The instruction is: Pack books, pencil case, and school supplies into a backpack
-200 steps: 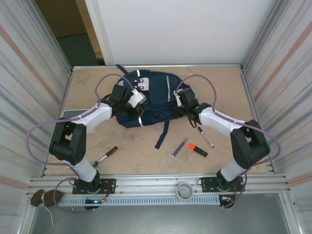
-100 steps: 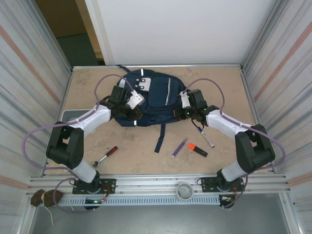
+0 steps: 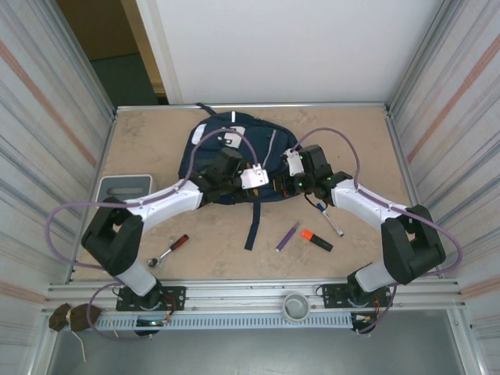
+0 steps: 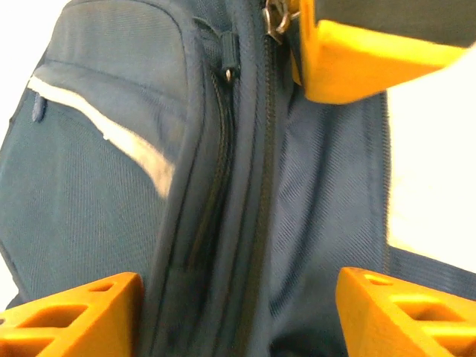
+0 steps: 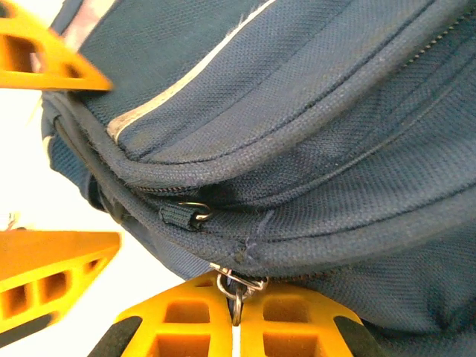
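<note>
Pinching the metal zipper pull [image 5: 236, 285] of the backpack [image 3: 226, 144], the right gripper [image 5: 236, 305] is clamped together on it. The left gripper [image 4: 238, 316] stands apart, orange fingers straddling the backpack's zip seam, holding nothing. The backpack lies toward 12 o'clock on the surface [image 3: 148, 133]. At its 5 o'clock lie a purple pen [image 3: 287, 235], an orange highlighter [image 3: 316, 240] and a white marker [image 3: 330, 219]. A red-handled tool [image 3: 172, 248] sits at 7 o'clock.

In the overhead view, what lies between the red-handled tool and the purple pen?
A loose dark strap of the backpack lies between the red-handled tool and the purple pen, seen in the top external view.
</note>
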{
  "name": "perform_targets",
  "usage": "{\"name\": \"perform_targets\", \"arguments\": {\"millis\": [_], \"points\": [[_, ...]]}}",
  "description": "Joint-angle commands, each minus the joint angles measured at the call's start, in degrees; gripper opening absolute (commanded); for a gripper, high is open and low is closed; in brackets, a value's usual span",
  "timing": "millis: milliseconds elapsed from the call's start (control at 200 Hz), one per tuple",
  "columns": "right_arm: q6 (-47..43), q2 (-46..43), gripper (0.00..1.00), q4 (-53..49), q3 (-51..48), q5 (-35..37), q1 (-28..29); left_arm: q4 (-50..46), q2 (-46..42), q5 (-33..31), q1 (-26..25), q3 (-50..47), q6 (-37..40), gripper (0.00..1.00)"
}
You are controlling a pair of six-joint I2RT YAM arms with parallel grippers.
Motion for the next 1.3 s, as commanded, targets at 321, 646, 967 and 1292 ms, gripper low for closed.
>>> {"name": "perform_targets", "arguments": {"millis": [321, 646, 967, 1292], "points": [[-0.51, -5.91, 0.0, -3.73, -1.36, 2.41, -4.09, 5.33, -0.22, 1.15, 4.52, -2.05, 6.36, 0.1], [1.48, -2.18, 0.0, -6.78, 2.33, 6.65, -6.02, 11.17, -6.26, 11.22, 15.19, -10.65, 0.34, 0.12], [1.12, -3.53, 0.0, -1.39, 1.63, 1.14, -1.26, 7.51, -10.46, 14.53, 12.22, -10.56, -2.37, 0.54], [2.25, -2.9, 0.0, 1.76, 0.68, -1.58, -1.27, 4.0, -6.09, 4.57, 2.77, -5.11, 2.68, 0.68]]}}
